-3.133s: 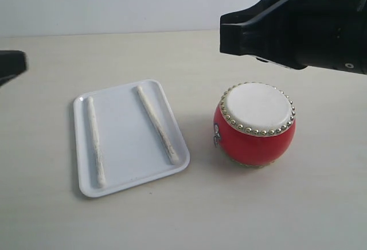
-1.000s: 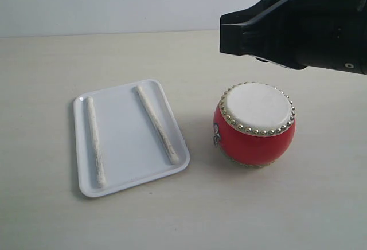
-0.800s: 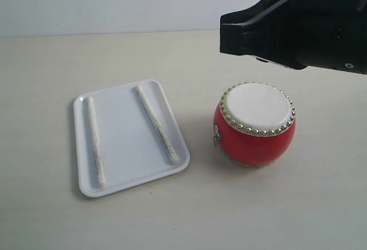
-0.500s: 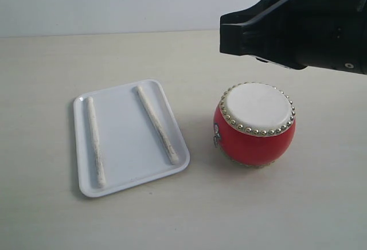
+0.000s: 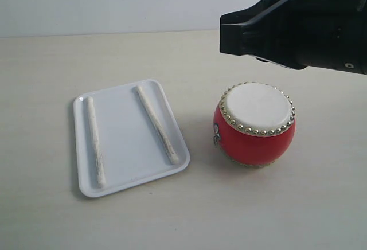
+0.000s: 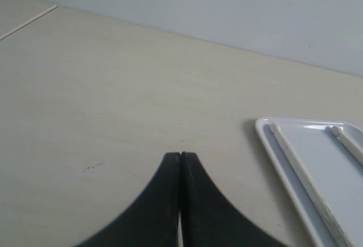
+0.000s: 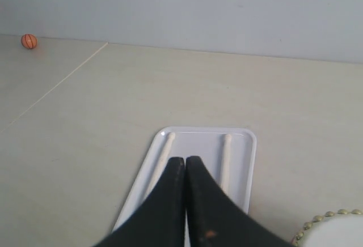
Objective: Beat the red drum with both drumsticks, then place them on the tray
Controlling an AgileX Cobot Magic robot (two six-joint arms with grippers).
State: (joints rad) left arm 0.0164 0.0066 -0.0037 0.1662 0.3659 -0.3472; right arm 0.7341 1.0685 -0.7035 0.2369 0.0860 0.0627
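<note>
Sticks (image 5: 156, 124) flat on tray (image 5: 123, 147), parallel, apart. Ahead of and below right pincer (image 7: 185, 161), long axes roughly along its reach; drum (image 5: 255, 127) close beneath. Pressed together, empty, like left pincer (image 6: 180, 157), tray off to one side there. Looks nearer for left.

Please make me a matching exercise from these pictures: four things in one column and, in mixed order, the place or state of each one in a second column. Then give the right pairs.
Column one:
1. red drum
2. tray
3. drumsticks
4. right end effector

Column two:
A. shut, holding nothing
B. flat on the table, left of the drum in the exterior view
C. upright on the table, white skin on top
D. lying side by side in the tray, not touching each other

Pairs: 1-C, 2-B, 3-D, 4-A
</note>
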